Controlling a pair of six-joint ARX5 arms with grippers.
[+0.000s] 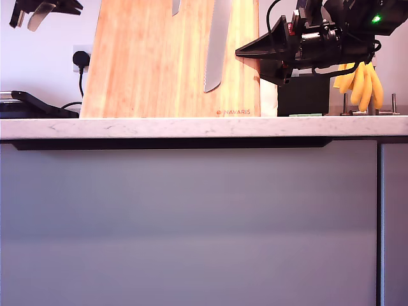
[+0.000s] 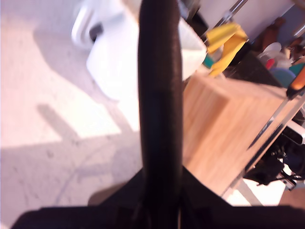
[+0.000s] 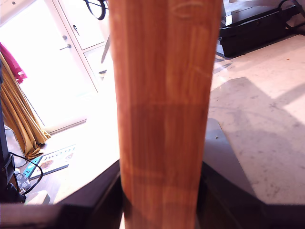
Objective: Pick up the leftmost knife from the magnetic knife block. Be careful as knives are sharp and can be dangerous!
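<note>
- My first gripper [image 1: 46, 7], at the top left of the exterior view, is clenched on the leftmost knife [image 1: 37, 17]. The knife is in the air, well clear of the magnetic knife block [image 1: 153, 70].
- My second gripper [image 1: 242, 51] is clamped across the block's right edge in the exterior view. In the second wrist view the wood fills the gap between the jaws.
- Around: a long serrated blade [image 1: 217, 44] and a shorter blade tip [image 1: 176, 6] are on the block's face. A black box [image 1: 305, 94] and bananas [image 1: 360, 83] stand right of the block, and a wall plug [image 1: 81, 59] is to its left. All are on or behind the pale counter [image 1: 191, 126].
- Nothing lies between the held knife and the block.
- Appearance: narrow, smooth silver blade with a curved point. Only the tip is in the exterior view. The first wrist view shows a long black bar at the jaws, apparently the handle.
- Orientation: the blade slants down towards the exterior view's left, long axis steep.
</note>
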